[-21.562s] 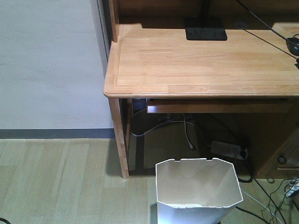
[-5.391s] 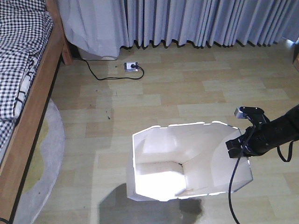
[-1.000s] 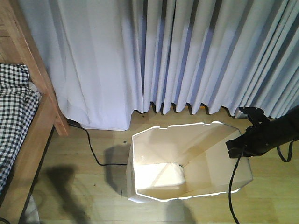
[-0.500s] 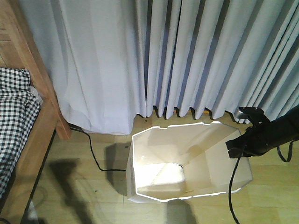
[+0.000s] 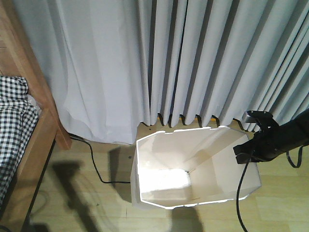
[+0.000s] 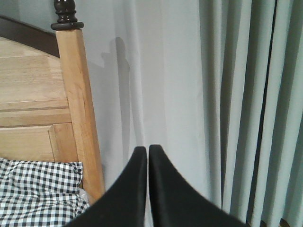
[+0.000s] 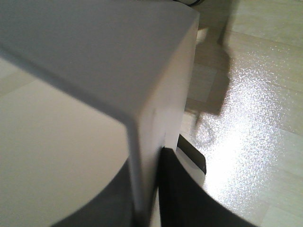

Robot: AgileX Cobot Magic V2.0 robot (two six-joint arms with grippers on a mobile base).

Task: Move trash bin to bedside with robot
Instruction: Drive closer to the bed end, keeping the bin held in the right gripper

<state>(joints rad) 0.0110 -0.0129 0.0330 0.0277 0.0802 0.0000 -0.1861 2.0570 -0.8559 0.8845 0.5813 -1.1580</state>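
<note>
The white trash bin [image 5: 193, 169] hangs low in the front view, held by its right rim just in front of the curtain. My right gripper [image 5: 244, 153] is shut on that rim; in the right wrist view the bin's thin wall [image 7: 94, 75] runs between the two black fingers of the gripper [image 7: 144, 189]. The bed [image 5: 19, 130], with a light-brown wooden frame and checked bedding, lies at the left edge, with floor between it and the bin. My left gripper [image 6: 147, 153] is shut and empty, pointing at the curtain beside the bedpost [image 6: 78, 109].
Grey curtains [image 5: 193, 63] hang across the back down to the wooden floor [image 5: 96, 203]. A black cable [image 5: 94, 162] runs over the floor between bed and bin.
The view has moved closer to the curtain, which now fills more of the frame. The bin stays in the same place in the right gripper. The bed is still at the left edge.
</note>
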